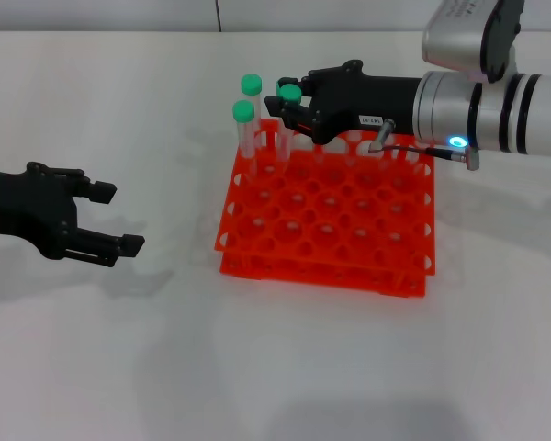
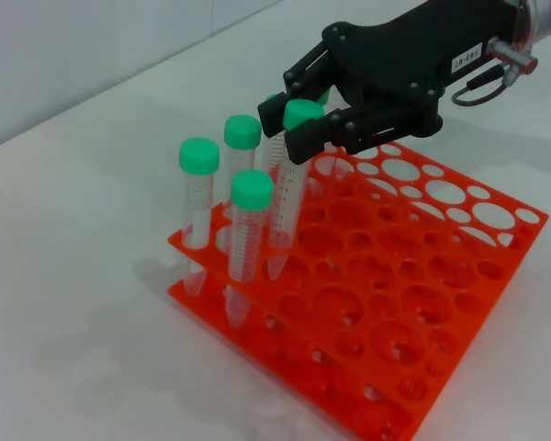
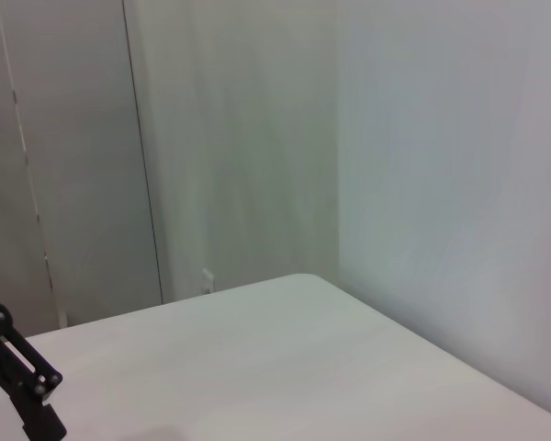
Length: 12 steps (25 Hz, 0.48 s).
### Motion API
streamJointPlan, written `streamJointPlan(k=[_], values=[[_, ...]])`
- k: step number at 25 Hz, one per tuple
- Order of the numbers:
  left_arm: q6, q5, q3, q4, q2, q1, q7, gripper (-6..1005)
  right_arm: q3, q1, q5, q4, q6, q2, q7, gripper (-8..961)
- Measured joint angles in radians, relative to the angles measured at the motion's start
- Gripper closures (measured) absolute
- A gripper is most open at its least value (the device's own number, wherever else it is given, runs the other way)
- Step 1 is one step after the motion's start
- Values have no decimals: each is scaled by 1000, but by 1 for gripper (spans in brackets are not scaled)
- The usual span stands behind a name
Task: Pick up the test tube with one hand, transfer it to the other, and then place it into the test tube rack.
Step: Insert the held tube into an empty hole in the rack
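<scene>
The orange test tube rack (image 1: pixel 349 230) lies at the table's centre and also shows in the left wrist view (image 2: pixel 422 303). My right gripper (image 1: pixel 289 108), black with a white label, reaches over the rack's far left corner. It is shut on a green-capped test tube (image 2: pixel 287 207) just below the cap. The tube tilts, with its lower end in a rack hole. My left gripper (image 1: pixel 117 219), black and unlabelled, is open and empty above the table, left of the rack.
Other green-capped tubes (image 1: pixel 243 115) (image 2: pixel 199 184) stand upright in the rack's far left holes, close beside the held tube. The right wrist view shows only a wall, the table's edge and a black finger part (image 3: pixel 18 381).
</scene>
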Motion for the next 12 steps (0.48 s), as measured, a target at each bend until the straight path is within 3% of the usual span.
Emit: streamJointPlan(k=[12], values=[[0,0,0,0,0,-1,0,115,0,2,0,1,0,0,0,635]])
